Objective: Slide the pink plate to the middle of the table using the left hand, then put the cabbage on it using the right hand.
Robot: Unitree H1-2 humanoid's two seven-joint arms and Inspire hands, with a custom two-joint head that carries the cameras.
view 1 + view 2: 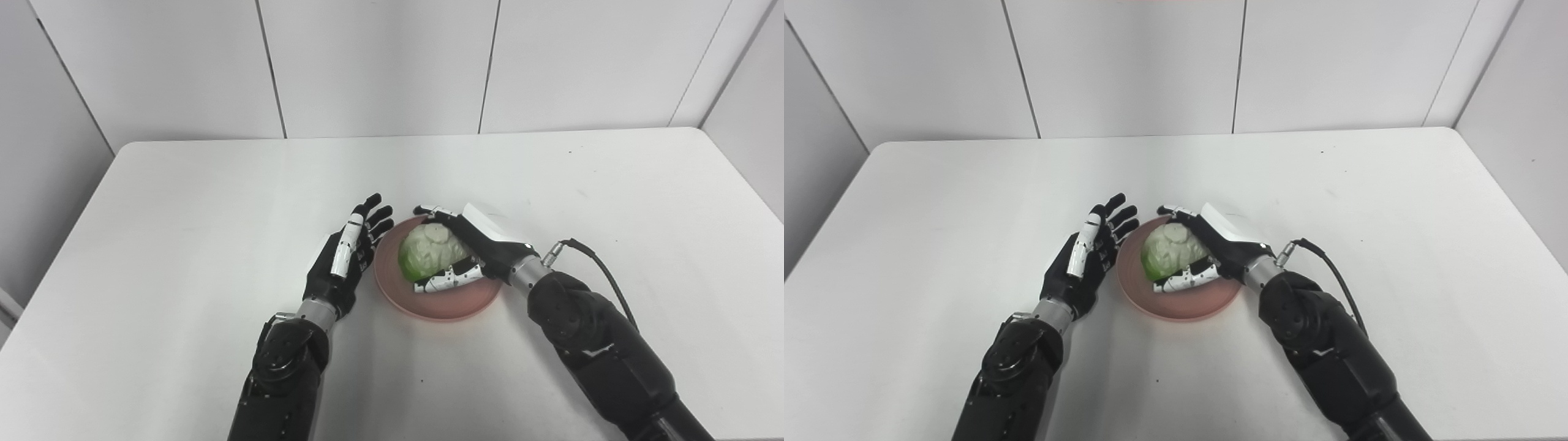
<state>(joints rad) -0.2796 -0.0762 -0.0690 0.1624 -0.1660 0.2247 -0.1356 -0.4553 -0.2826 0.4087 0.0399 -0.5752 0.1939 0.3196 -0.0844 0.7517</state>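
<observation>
Right hand [474, 251] clasps cabbage [429, 252] on pink plate [441, 303]; left hand [346, 257] spread beside it.

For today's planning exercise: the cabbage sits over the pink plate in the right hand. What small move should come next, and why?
Probably open the right hand and let go: the cabbage already lies over the plate, its fingers wrapped round it. The left hand is open beside the rim.
</observation>
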